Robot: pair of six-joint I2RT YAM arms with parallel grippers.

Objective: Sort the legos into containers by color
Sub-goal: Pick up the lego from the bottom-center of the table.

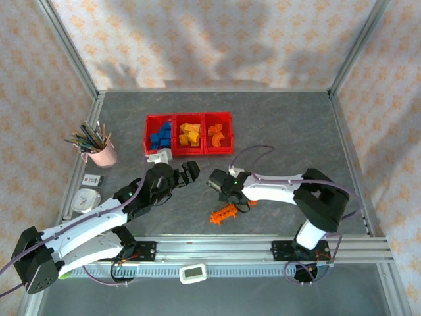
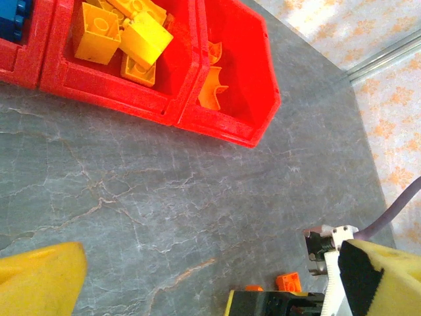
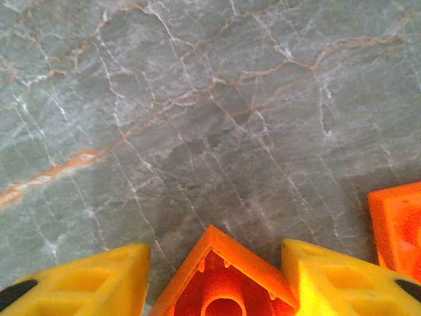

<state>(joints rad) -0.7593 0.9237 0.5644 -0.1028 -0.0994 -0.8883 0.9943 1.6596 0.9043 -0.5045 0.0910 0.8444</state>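
Wide-open left fingers (image 2: 39, 283) hold nothing, hovering over bare surface (image 2: 164, 197) just short of the bins (image 2: 230, 125); orange curves (image 2: 214, 85) sit in the end one. Right wrist now: right fingers (image 3: 85, 283) bracket an orange brick (image 3: 220, 276), nearly touching. Clamped or not, can't tell. Pickup step, I'd say: squeeze, lift, carry to that end bin. From above, the toothed piece (image 1: 227, 212) lies just beside; open surface ahead, left arm (image 1: 85, 230) close alongside.

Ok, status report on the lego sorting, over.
Left tool open, near the red bins. Right tool straddling an orange lego on the table, grip unconfirmed. Left tool close alongside.
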